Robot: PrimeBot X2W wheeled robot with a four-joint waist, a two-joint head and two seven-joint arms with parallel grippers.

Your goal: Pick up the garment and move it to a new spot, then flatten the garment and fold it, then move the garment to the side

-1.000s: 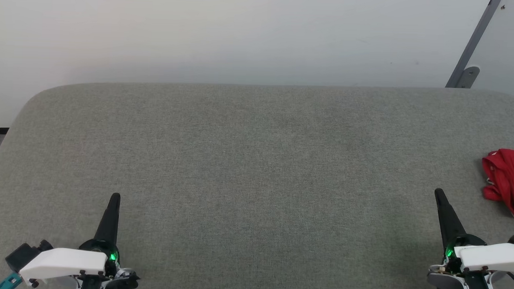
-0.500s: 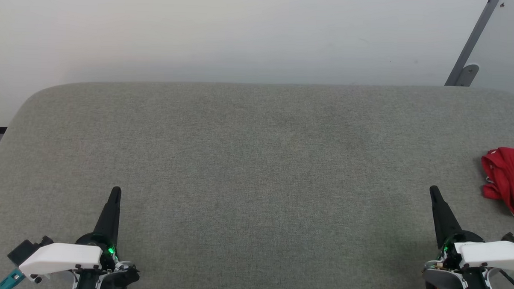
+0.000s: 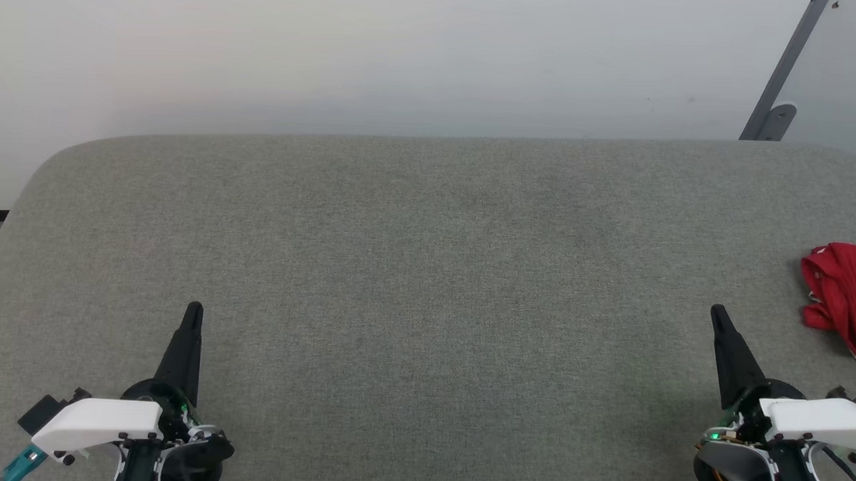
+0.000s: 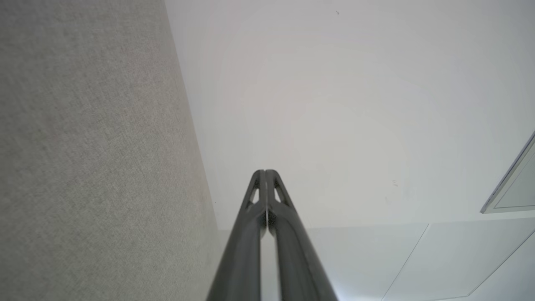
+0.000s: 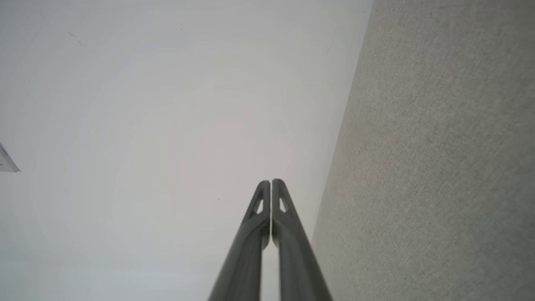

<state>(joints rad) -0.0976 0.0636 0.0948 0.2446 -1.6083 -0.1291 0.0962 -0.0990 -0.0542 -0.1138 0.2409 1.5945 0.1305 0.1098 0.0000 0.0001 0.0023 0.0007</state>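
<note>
While the garment point(image 3: 850, 294) lies as a rumpled red bundle at the desk's point(image 3: 426, 283) far right, partly cut off by the head view's edge, we hold both arms low at the near side, well apart from it. The left jaws are pressed together on nothing, and so are the right jaws (each wrist view shows the pair meeting at the tips, with pale wall point(image 4: 334, 104) and grey cloth beyond). The right jaws are the nearer pair to the bundle, yet they do not touch it.

We judge that this scene fits two stages: a shirt lying at the side to be picked up, or one folded and set aside with the arms at rest. The bundle looks loose rather than square, but too little of it shows for us to settle that, so we commit to neither. What serves either case is the same: we hold the jaws clear of the cloth so that nothing snags, and we get the whole bundle in sight before we judge its folds.
</note>
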